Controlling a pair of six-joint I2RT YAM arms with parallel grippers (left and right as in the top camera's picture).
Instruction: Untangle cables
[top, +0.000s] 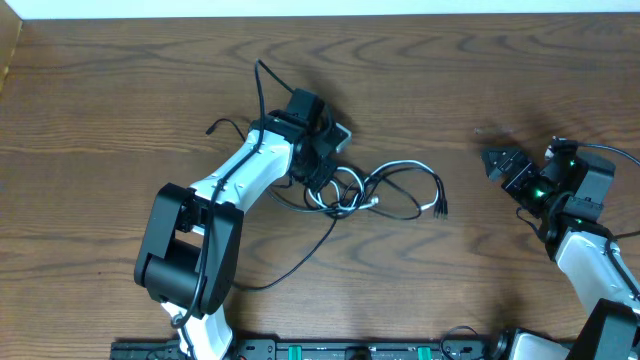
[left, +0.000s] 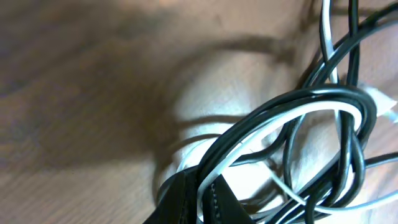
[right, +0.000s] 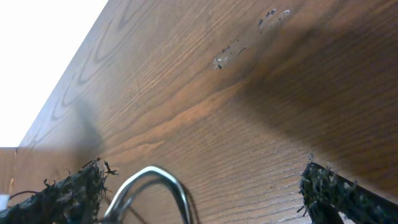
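Left tool (top: 322, 172) is down on the worktop (top: 120, 80) near ctr, jaws together and clamped on the cables (top: 385, 190). In the left wrist view its fingers (left: 180, 199) pinch a bundle at the bottom edge. That bundle is the white cable (left: 311, 112) w/ a black cable (left: 311, 94) tight alongside, both arcing up & right from the grip in one loop. More black strands cross thru that loop and knot w/ it at right. Past the crossing, can't tell which strand is which.

Overhead: the tangle lies just right of the left tool, loops spread to the right on the wood. Several black plug (top: 441, 208) ends stick out together at the tangle's far right. A long black strand (top: 300, 255) trails from the knot down & left, passing near the left arm's base.

Right tool (top: 497, 160) is well apart from the cables, at the right side of the worktop, pointing left toward them. Jaws stand wide apart. Right wrist view shows its fingertips (right: 74, 193) at the frame's lower corners over bare wood. A curved loop of white & black cable sits low in frame btwn them.
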